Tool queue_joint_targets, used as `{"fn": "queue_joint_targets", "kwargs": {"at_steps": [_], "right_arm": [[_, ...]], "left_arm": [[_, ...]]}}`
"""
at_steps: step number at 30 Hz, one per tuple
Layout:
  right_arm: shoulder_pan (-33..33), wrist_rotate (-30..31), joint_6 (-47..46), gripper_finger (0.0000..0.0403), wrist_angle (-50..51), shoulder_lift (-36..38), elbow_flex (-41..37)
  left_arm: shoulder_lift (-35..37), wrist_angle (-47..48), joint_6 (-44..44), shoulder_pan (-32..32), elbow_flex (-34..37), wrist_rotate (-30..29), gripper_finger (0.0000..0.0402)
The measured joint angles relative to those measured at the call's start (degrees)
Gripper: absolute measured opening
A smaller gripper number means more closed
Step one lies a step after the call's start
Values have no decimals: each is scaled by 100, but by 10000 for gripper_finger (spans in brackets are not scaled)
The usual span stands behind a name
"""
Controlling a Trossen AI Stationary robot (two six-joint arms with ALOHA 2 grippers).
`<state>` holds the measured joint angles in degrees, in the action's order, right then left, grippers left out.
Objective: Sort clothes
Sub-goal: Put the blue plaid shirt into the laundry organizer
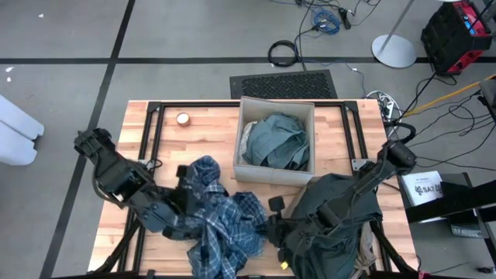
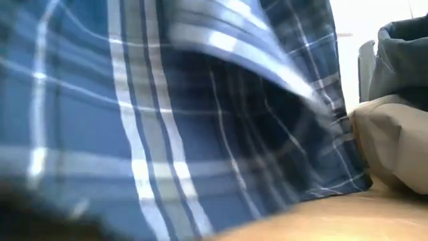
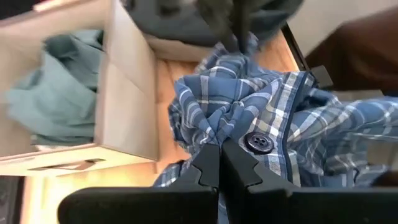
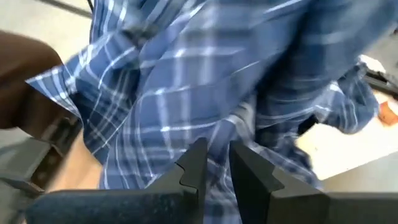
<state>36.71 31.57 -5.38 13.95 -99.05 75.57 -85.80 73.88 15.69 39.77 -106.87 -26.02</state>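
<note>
Grey floor with black tape lines and loose cables surrounds your pale wooden slatted table, where a beige square fabric box sits at mid-table with a teal-green crumpled garment inside it. Your blue-and-white plaid button shirt lies bunched on the near half of the table, just in front of the box's left corner, and it fills most of the low view. Your left gripper has its fingers pinched together on a fold of that plaid beside a dark button. Your right gripper is pressed into the same shirt with a narrow gap between its fingers; plaid lies in and behind that gap, but you cannot tell whether it truly has cloth. A dark grey-green bag stands beneath the right arm, touching the shirt's right edge. The risks, as I judge them: if you pull the arms apart, the thin left pinch may slip off, and any move of the right arm may drag the bag along or tip it off the table's front edge. The shirt has no clean heading; its heap runs longest from the back left, near the box, toward the front right.
</note>
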Motion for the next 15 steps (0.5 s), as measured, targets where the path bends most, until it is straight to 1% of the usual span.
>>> {"fn": "queue_joint_targets", "kwargs": {"at_steps": [3, 7, 11, 15], "right_arm": [[-2, 123, 408, 63, -124, -183, 0], [52, 735, 476, 91, -17, -207, -1], [221, 1173, -60, 129, 491, 63, 59], [407, 1249, -824, 165, 960, 418, 344]], "left_arm": [[226, -3, 5, 0, -2, -159, 2], [488, -3, 36, 0, -2, -317, 2], [745, 38, 48, 0, -2, -483, 2], [903, 6, 51, 0, -2, -618, 2]]}}
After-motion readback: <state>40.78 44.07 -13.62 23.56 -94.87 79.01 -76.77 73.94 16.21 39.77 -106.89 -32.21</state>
